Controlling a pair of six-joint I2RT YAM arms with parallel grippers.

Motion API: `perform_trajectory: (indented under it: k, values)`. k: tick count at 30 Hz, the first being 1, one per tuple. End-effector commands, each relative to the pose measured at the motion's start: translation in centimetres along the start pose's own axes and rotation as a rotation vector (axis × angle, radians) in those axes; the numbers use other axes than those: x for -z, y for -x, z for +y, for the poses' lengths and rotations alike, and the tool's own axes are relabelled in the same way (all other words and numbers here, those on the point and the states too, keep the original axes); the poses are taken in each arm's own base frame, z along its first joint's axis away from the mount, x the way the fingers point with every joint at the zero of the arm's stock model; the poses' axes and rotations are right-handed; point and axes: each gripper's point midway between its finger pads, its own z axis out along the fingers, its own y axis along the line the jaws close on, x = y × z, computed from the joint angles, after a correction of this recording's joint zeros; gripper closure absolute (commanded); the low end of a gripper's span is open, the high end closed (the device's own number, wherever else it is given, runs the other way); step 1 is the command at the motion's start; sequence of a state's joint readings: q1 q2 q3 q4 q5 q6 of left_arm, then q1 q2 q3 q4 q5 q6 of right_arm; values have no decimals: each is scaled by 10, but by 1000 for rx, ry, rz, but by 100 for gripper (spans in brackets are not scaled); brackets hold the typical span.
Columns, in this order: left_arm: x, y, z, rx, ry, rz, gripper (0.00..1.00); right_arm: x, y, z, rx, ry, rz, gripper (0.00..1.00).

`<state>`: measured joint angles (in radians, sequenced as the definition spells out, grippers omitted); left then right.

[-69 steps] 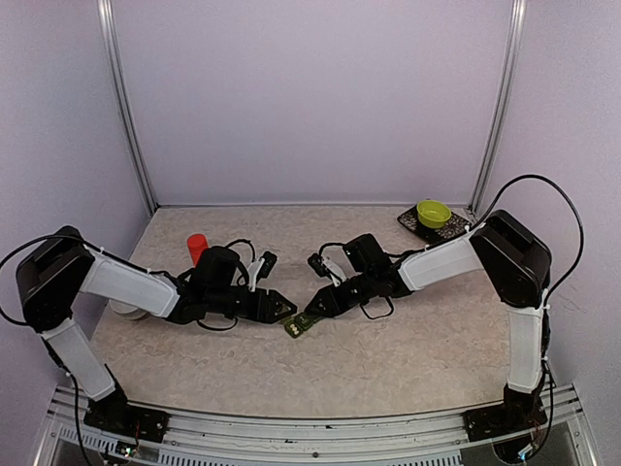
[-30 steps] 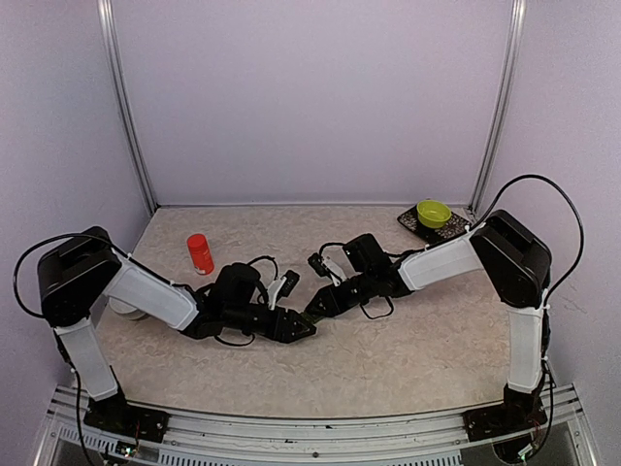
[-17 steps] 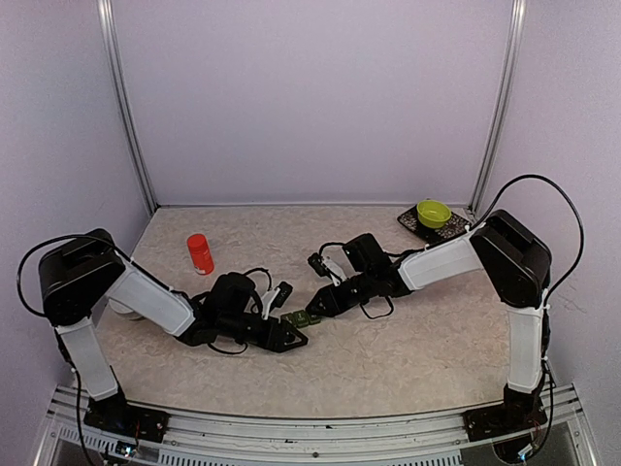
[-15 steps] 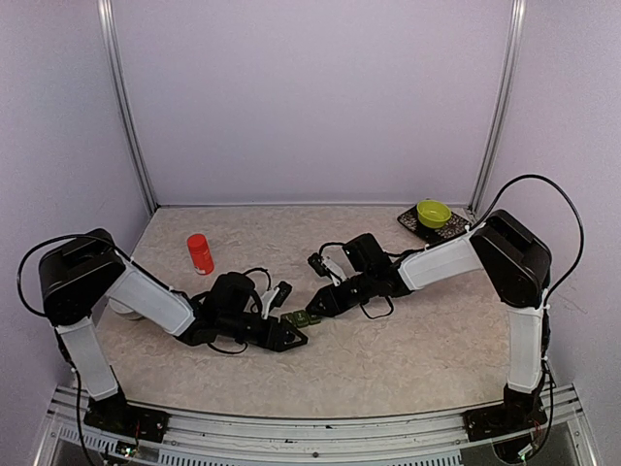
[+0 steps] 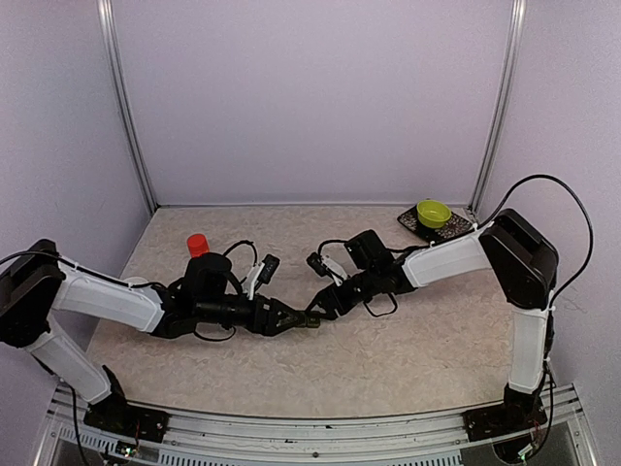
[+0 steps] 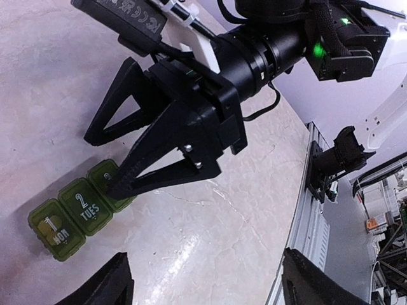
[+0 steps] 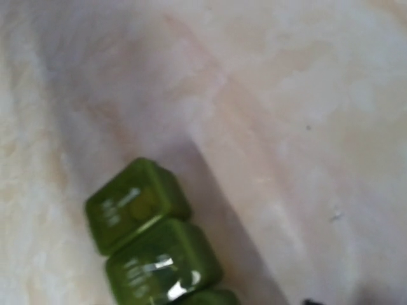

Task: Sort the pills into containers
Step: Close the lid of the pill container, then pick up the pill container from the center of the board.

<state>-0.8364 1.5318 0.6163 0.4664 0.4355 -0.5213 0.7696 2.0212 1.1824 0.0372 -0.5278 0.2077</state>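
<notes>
The dark green plastic strip of three joined lidded containers (image 6: 76, 219) lay flat near the middle of the pale marbled table (image 5: 408, 349), its lids shut. The right gripper (image 6: 100, 162) had its black fingers spread, one tip down at the strip's end compartment, gripping nothing. The left gripper (image 6: 206, 286) stood just left of the strip, its fingers wide apart and empty.
</notes>
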Motion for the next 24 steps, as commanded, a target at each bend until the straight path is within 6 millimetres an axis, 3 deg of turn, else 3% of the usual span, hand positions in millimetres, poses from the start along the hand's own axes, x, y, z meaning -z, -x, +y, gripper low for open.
perform_trajectory:
  k: [1,5,10,17,21,24]
  values:
    - [13,-12,15,-13,62,11,16,13,1,19,123,51,2,28]
    - [21,-13,27,-2,89,-2,8,22,-2,29,273,83,-13,12]
    - [29,-15,31,15,88,-22,2,25,-9,24,407,49,-19,2]
    - [32,-15,32,23,92,-38,1,7,-23,6,446,19,22,1]
    - [36,-11,34,13,106,-57,1,6,-18,8,355,81,-3,2]
    - [36,5,42,36,121,-82,1,7,-19,10,312,100,-4,3]
